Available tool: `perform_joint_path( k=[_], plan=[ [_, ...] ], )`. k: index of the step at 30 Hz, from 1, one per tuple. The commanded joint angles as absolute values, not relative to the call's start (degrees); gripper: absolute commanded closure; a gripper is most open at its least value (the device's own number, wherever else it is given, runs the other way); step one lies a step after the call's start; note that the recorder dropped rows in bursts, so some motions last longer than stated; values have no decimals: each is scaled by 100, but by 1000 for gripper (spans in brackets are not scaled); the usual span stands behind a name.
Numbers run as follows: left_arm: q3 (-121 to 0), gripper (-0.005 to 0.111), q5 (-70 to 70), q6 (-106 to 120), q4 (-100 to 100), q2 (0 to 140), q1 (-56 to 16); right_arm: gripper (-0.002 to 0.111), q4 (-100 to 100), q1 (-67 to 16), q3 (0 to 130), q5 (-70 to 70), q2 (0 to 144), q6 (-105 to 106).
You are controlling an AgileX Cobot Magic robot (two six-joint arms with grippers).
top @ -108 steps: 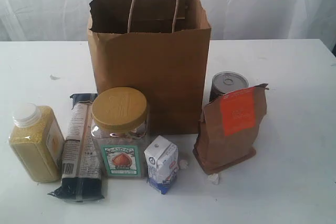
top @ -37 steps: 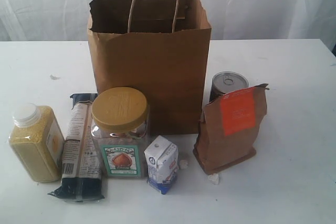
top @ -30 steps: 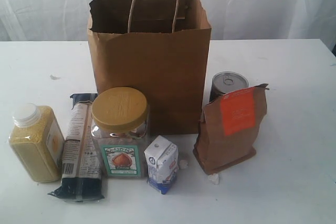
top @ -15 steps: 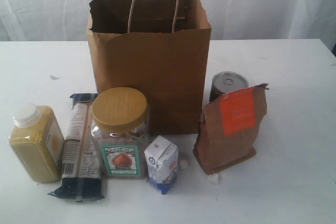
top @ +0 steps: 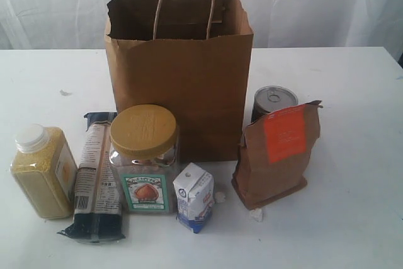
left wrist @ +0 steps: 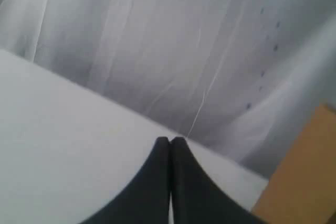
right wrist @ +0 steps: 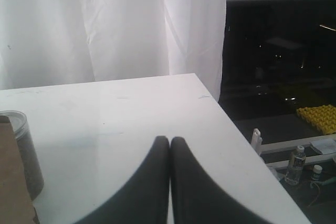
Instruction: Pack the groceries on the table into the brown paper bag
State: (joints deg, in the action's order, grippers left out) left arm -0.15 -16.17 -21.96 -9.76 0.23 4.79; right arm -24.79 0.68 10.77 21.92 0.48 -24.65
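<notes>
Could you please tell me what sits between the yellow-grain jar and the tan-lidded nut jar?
The long dark-blue and beige packet lies between the yellow-grain jar and the tan-lidded nut jar; the exterior view shows it.

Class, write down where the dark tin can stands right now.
In the exterior view the dark tin can stands right of centre on the table, just right of the brown paper bag and partly hidden behind the orange-labelled brown pouch.
</notes>
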Motion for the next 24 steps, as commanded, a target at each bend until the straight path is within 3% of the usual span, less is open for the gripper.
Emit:
perform_joint_path(
  k=[1, 3, 5, 8, 11, 16, 24],
  plan=[
    [0, 107, -3378, -2385, -1131, 0, 442, 108, -2515, 62, 1073, 2180, 70, -2479],
    [0, 107, -4065, -2385, -1131, 0, 442, 108, -2515, 62, 1073, 2180, 70, -2479],
    [-116, 107, -3905, -2385, -1096, 0, 442, 108, -2515, 62, 1073, 2180, 70, -2479],
    [-712, 107, -2672, -2799, -511, 48, 442, 108, -2515, 62, 1073, 2180, 70, -2479],
    [-1447, 107, -1365, -4043, 1506, 140, 442, 108, -2515, 62, 1073, 2180, 70, -2434],
    [-2237, 107, -696, -5563, 4585, 618, 316, 108, -2515, 62, 1073, 2180, 70, -2416],
    [-2262, 107, 1483, -5034, 4763, 2162, -533, 108, -2515, 62, 1073, 2180, 70, -2416]
  ],
)
